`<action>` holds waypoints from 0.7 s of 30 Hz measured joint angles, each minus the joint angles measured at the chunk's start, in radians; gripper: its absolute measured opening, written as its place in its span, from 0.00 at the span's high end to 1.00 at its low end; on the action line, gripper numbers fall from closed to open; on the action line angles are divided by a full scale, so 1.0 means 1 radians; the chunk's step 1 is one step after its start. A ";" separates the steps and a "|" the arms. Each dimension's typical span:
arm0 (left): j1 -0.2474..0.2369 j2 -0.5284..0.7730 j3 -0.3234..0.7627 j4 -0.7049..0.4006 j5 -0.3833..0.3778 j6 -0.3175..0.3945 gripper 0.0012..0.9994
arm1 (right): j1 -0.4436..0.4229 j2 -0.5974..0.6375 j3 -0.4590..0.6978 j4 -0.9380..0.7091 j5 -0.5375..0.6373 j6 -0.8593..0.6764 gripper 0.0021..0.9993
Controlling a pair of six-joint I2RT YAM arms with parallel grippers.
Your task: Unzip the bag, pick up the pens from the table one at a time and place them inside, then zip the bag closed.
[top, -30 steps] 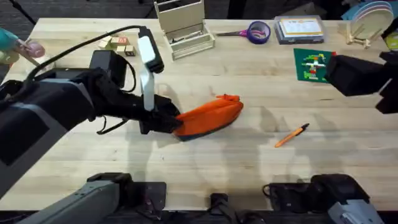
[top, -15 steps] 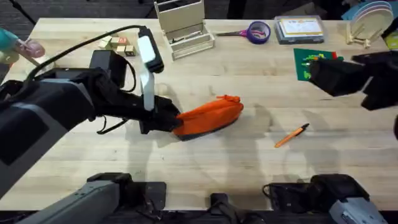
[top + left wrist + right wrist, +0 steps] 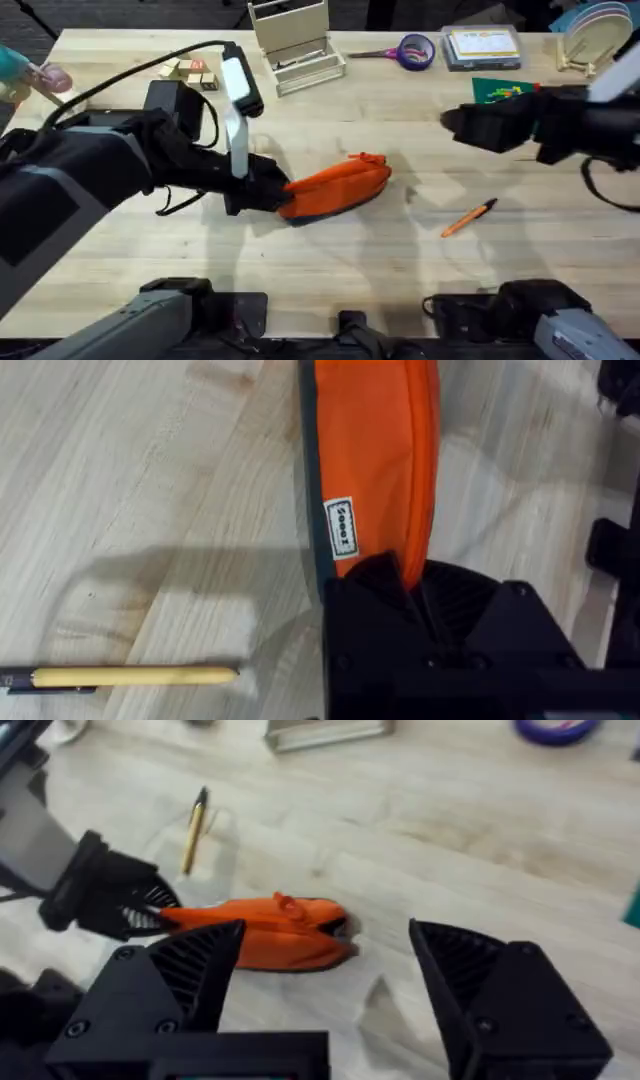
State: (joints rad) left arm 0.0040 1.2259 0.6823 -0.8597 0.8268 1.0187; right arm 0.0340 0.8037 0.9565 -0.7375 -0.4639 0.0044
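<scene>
The orange pencil pouch (image 3: 335, 188) lies near the middle of the light wood-grain table (image 3: 400, 260), its long axis slanting from its lower end, toward the left edge, up to its higher end, toward the far right corner. It is a slim, elongated fabric bag, bright orange on top with a dark underside showing along its near edge, and a small orange zip pull sticks up at its higher end. In the left wrist view the pouch (image 3: 370, 455) shows a small white label stitched beside the dark seam, and an orange seam or zip line runs its length. The left gripper (image 3: 278, 196) is pressed together on the pouch's lower end, its black fingers (image 3: 372, 582) pinching the fabric. The right gripper (image 3: 452, 121) hangs above the table toward the far right, well apart from the pouch, and its fingers (image 3: 470, 975) are spread wide with the pouch (image 3: 265, 935) seen between and beyond them. An orange pen (image 3: 469, 217) with a dark tip lies on the table to the right of the pouch, apart from it. The same pen looks yellowish-tan with a dark end in the left wrist view, and it also shows in the right wrist view (image 3: 194, 828).
</scene>
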 joint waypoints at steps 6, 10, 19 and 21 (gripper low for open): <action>0.000 0.000 0.000 0.000 0.000 0.000 0.96 | 0.094 0.095 0.053 -0.003 -0.029 -0.004 0.00; 0.000 0.000 0.000 0.000 0.000 0.000 0.96 | 0.166 0.144 0.077 -0.003 -0.033 -0.037 0.00; 0.000 0.000 0.000 0.000 0.000 0.000 0.96 | 0.211 0.243 0.081 -0.004 -0.038 -0.164 0.00; 0.000 0.000 0.000 0.000 0.000 0.000 0.96 | 0.211 0.260 0.081 -0.004 -0.038 -0.176 0.00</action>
State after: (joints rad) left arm 0.0040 1.2259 0.6823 -0.8597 0.8265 1.0187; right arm 0.2451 1.0641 1.0374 -0.7412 -0.5018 -0.1717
